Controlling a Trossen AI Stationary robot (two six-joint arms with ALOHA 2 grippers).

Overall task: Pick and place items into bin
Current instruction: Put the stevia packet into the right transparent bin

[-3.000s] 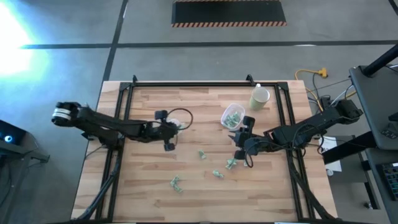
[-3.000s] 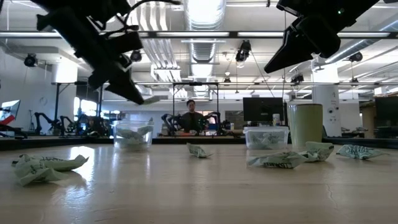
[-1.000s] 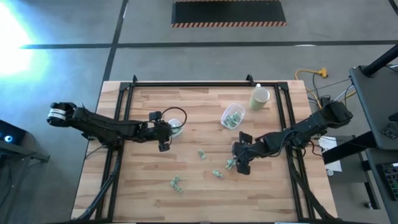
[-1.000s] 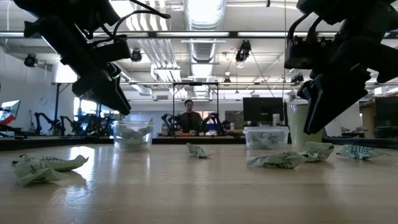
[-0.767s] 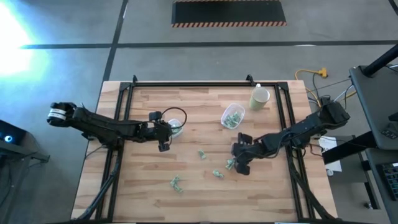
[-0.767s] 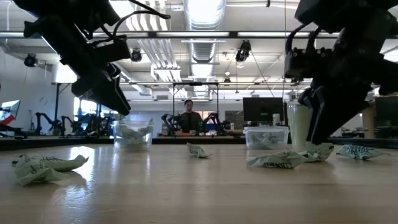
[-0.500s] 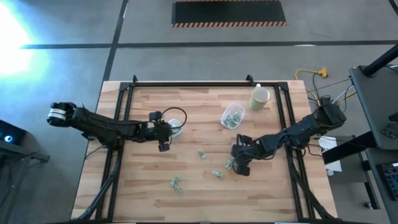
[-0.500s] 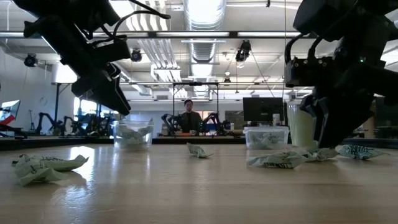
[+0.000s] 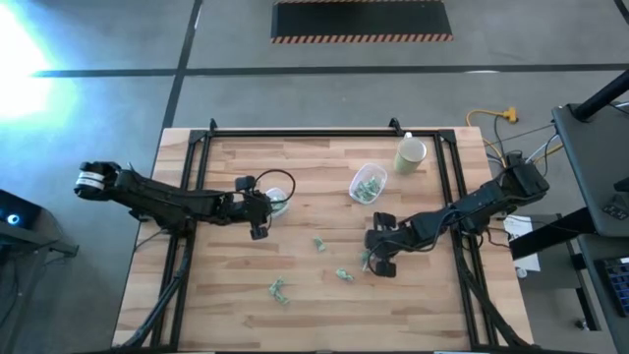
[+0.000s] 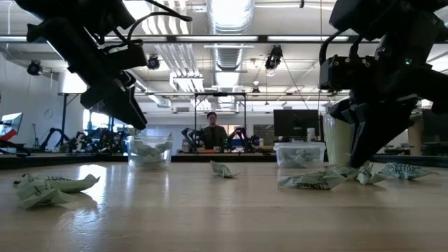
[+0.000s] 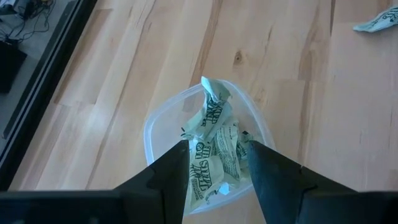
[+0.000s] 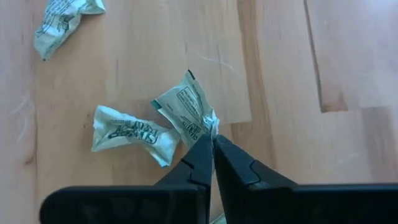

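Observation:
The items are small crumpled pale green and white packets. Four lie loose on the wooden table point(image 9: 236, 285): two together, one point(image 9: 344, 275) and one point(image 9: 278, 291). My right gripper point(image 12: 212, 142) is down at the table, shut on another packet point(image 12: 186, 106), with a further packet point(image 12: 130, 134) lying beside it. My left gripper point(image 11: 217, 168) hangs open above a clear round tub point(image 11: 155, 124) that has packets point(image 11: 214, 140) in it, and it touches nothing. A second clear tub point(image 9: 367, 185) with packets stands right of centre. My right gripper pinches the packet by its crumpled near edge point(image 12: 209, 127) between the tips of its two fingers. The fingers come slanting down from the table's right side. The rest of the packet lies flat on the wood point(image 10: 364, 173).
A tall cream cup point(image 9: 410, 153) stands at the far right, behind the second tub. A black frame point(image 9: 324, 136) runs along the table's far and side edges. Bare wood lies at the near left. In the low view a person point(image 10: 214, 133) sits far behind the table.
My right gripper has sunk onto the table, shifting slightly toward the near edge, and has shut on the packet's edge. The packet stays on the wood. My left gripper has opened and shifted slightly above its tub.

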